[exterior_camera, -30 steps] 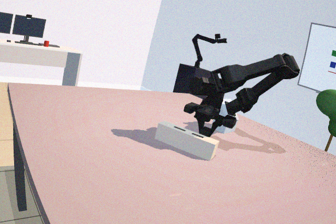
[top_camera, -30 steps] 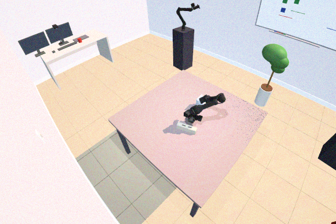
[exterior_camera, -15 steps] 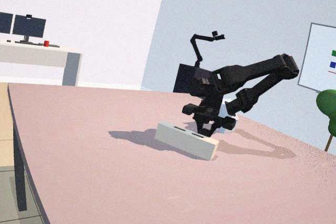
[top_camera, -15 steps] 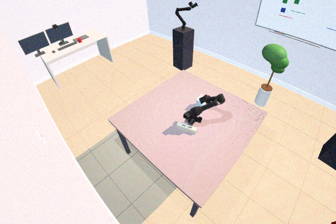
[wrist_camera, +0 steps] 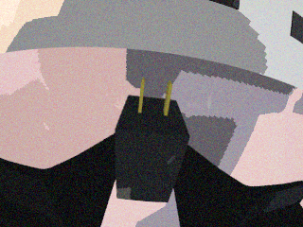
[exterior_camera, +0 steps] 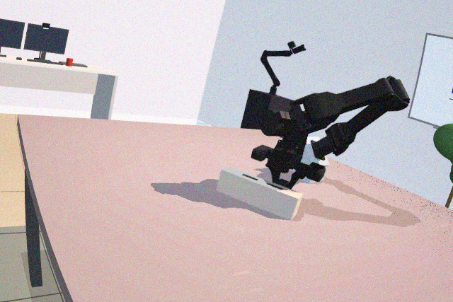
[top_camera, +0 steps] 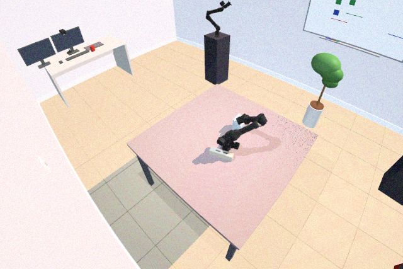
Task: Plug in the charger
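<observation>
Gripper (top_camera: 224, 149) (exterior_camera: 284, 184) (wrist_camera: 147, 140) partly open — clamped on black two-prong charger (wrist_camera: 151, 151), brass prongs (wrist_camera: 141, 96) exposed.

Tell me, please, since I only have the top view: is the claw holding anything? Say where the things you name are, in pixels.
Observer: Yes. The wrist view shows a black plug (wrist_camera: 151, 158) between the fingers of the claw (top_camera: 225, 148) (exterior_camera: 284, 184) (wrist_camera: 152, 142).

Visitor: Which part of it goes into the white power strip (top_camera: 221, 154) (exterior_camera: 255, 192) (wrist_camera: 275, 38)?

Observer: Two thin gold prongs (wrist_camera: 141, 96), side by side on its end.

Visitor: Are they in yet?

Observer: No; the wrist view shows both prongs bare, outside the slots.
</observation>
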Tool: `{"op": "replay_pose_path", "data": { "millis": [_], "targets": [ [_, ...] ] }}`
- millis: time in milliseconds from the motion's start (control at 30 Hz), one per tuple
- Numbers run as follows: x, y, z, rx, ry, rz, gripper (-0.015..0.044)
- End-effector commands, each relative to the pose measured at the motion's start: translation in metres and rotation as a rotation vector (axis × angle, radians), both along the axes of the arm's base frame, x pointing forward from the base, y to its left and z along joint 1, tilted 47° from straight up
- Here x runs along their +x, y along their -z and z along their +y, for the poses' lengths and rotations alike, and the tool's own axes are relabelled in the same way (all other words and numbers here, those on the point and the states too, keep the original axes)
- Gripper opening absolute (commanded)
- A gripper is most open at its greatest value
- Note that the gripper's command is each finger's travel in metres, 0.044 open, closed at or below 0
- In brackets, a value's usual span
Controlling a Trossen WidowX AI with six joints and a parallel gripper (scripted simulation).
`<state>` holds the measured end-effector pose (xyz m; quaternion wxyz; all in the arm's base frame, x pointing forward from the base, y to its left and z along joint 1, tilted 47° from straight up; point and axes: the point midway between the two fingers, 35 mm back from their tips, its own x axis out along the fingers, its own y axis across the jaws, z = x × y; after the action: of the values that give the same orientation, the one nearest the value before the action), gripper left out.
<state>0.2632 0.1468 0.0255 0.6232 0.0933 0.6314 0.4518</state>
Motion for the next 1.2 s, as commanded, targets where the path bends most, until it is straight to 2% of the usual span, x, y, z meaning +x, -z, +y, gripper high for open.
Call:
{"op": "replay_pose_path", "data": {
  "millis": [0,1167],
  "targets": [
    [0.0034,-0.0018,0.0028,0.003,0.001,0.002,0.0000],
    [0.0097,-0.0040,0.0060,0.003,0.001,0.002,0.0000]
  ]
}}
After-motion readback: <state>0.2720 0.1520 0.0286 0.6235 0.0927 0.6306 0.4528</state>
